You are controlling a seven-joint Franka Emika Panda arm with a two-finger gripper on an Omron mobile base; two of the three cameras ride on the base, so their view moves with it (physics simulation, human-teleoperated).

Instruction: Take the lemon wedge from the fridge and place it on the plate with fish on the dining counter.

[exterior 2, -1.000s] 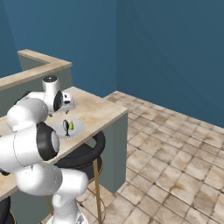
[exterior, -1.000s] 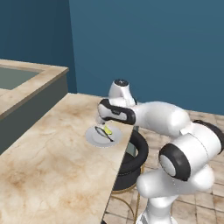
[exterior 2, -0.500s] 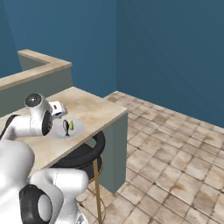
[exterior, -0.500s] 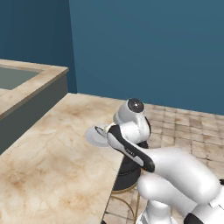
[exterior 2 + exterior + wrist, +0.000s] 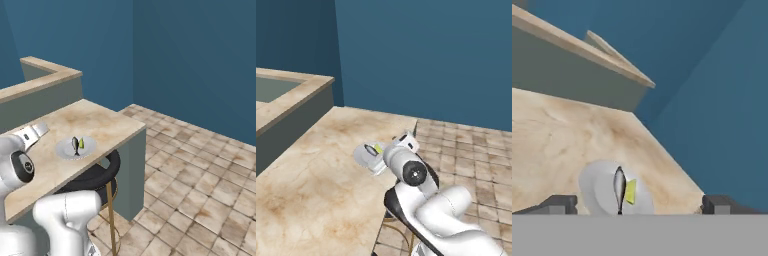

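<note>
On the beige-brown marbled dining counter (image 5: 107, 125), the round pale-grey plate (image 5: 64, 150) carries the slim dark fish (image 5: 75, 145), and just to its right lies the tiny yellow-green lemon wedge (image 5: 81, 143), close beside the fish. So the placing step looks done! In the hand view the two-finger gripper (image 5: 639, 204) hangs near the plate, jaws spread wide, nothing between them. The fridge job seems finished too; the next move, by the look of it, only calls for drawing the arm clear without nudging the plate.
</note>
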